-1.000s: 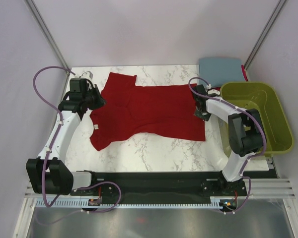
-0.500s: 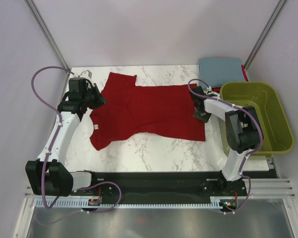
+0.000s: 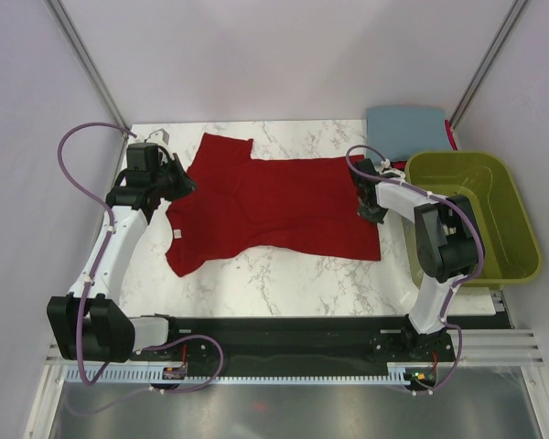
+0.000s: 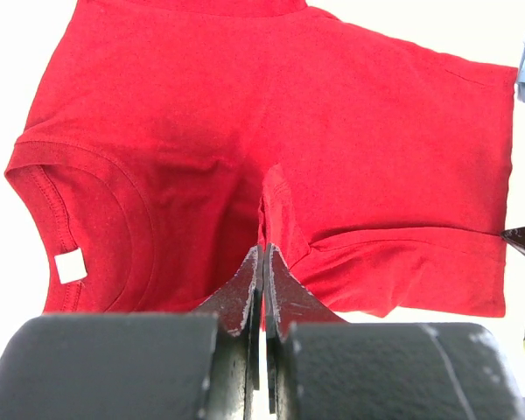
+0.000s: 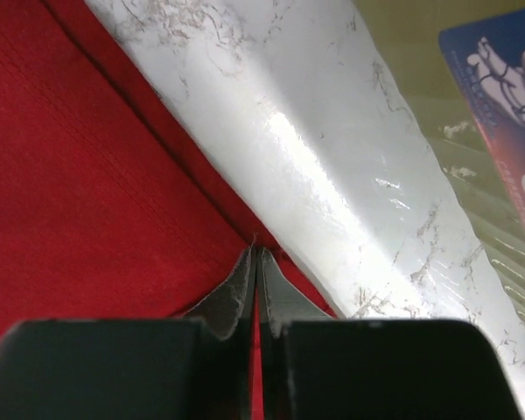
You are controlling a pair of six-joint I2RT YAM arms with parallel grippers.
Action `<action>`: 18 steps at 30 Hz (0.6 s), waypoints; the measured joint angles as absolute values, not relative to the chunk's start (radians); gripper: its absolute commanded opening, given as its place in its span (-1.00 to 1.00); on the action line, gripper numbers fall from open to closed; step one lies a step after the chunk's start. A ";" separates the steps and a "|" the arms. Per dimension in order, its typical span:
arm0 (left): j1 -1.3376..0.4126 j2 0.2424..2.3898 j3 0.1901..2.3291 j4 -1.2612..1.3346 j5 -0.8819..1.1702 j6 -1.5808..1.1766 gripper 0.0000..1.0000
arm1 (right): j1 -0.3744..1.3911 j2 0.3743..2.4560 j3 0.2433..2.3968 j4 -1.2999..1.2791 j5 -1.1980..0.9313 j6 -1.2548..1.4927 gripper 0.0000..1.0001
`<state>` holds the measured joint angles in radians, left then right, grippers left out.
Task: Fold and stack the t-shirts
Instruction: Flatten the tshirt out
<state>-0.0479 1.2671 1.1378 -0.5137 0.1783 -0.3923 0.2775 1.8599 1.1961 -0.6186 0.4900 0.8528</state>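
Red t-shirt (image 3: 274, 206) lies spread open across the middle of the marble table (image 3: 293, 270), collar towards the near left, hem at the right, one sleeve reaching to the far left. I see no fold in it yet. The blue-grey t-shirt (image 3: 404, 128) sits at the far right corner, just beyond the olive basket (image 3: 522, 247), already in a neat flat rectangle, so I judge roughly half the job done. The left gripper (image 4: 262, 254) is at the left edge of the red t-shirt, jaws pressed together on nothing, well above the cloth. The right gripper (image 5: 255, 254) is at the right edge, fingers pinched shut on the hem where the cloth meets bare marble. With only the right end pinched, I read this as the start of the first fold. What remains, as I see it, is folding the red t-shirt down to a matching size and setting it on the blue-grey one. The basket looks empty from above.
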 measured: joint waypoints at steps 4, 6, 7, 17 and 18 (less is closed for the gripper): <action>-0.048 1.267 1.138 -0.514 0.179 -0.394 -0.95 | 0.278 1.860 1.209 -0.630 0.479 0.833 -0.54; -0.048 1.267 1.138 -0.514 0.180 -0.396 -0.95 | 0.278 1.860 1.217 -0.639 0.469 0.819 -0.45; -0.048 1.267 1.138 -0.514 0.182 -0.397 -0.96 | 0.278 1.860 1.220 -0.644 0.467 0.815 -0.43; -0.048 1.267 1.138 -0.513 0.186 -0.401 -0.95 | 0.278 1.860 1.206 -0.666 0.448 0.803 -0.46; -0.048 1.267 1.138 -0.513 0.186 -0.401 -0.95 | 0.278 1.860 1.206 -0.666 0.447 0.801 -0.49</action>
